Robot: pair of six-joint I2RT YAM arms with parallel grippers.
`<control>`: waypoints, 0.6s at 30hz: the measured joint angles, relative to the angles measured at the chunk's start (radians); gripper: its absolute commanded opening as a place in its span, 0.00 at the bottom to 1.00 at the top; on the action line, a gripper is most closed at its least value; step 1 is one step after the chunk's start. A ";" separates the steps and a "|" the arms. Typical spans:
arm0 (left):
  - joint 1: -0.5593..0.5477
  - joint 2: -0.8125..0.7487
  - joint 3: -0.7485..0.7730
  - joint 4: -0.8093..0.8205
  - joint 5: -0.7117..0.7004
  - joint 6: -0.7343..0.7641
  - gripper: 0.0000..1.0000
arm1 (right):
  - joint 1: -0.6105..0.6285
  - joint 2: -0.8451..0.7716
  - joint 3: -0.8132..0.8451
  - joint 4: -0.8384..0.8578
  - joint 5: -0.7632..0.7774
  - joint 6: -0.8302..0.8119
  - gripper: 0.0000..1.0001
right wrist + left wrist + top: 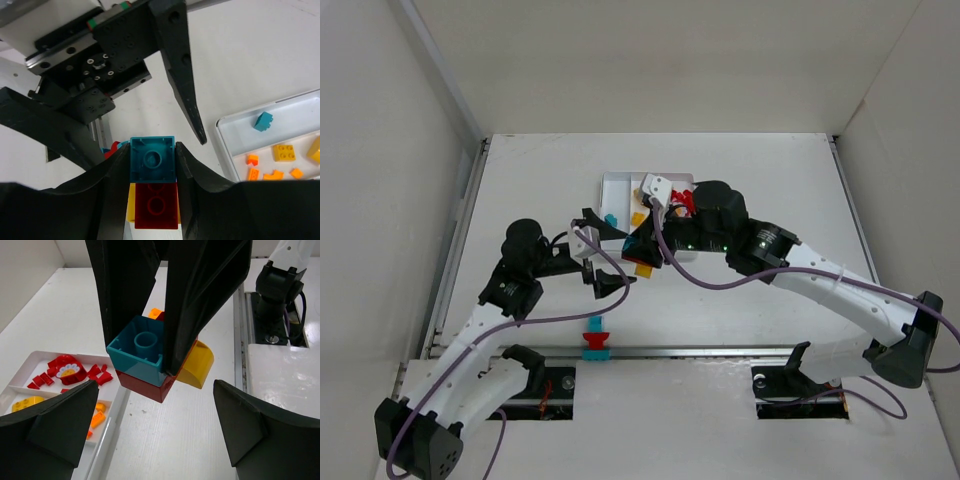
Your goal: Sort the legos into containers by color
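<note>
My right gripper [152, 170] is shut on a small clump of legos: a teal brick [152, 160] on a red brick [156, 206], with a yellow piece [131, 202] at the side. The clump [142, 365] hangs above the table, in front of the white tray [610, 180]. Just beneath it my left gripper [155, 430] stands wide open, holding nothing; its fingers [260, 435] are apart from the clump. In the tray, red pieces [55, 372] lie in one compartment, orange ones [97, 415] in the middle one, and a lone teal brick [262, 121] in the third.
A second clump, red and teal [596, 340], stands on the table near the front rail between the arm bases. The tray's rim [112, 425] runs close to the left gripper's left finger. White walls enclose the table on three sides.
</note>
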 measured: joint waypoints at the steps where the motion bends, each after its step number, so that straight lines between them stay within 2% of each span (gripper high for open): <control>1: 0.000 0.009 0.005 -0.010 0.006 0.010 0.95 | 0.000 0.000 0.000 0.000 -0.009 -0.003 0.00; 8: 0.000 0.026 0.027 -0.044 0.052 0.041 0.80 | 0.000 0.000 -0.023 0.003 -0.042 -0.016 0.00; 12: 0.000 0.026 0.038 -0.076 0.086 0.058 0.63 | 0.000 0.000 -0.035 -0.001 -0.051 -0.022 0.00; 13: 0.000 0.026 0.039 -0.084 0.092 0.062 0.52 | 0.000 0.000 -0.035 0.000 -0.052 -0.025 0.00; 15: 0.000 0.026 0.040 -0.098 0.096 0.074 0.44 | 0.000 0.000 -0.035 -0.001 -0.061 -0.026 0.00; 18: 0.002 0.026 0.042 -0.105 0.089 0.084 0.41 | 0.000 0.000 -0.035 -0.003 -0.072 -0.028 0.00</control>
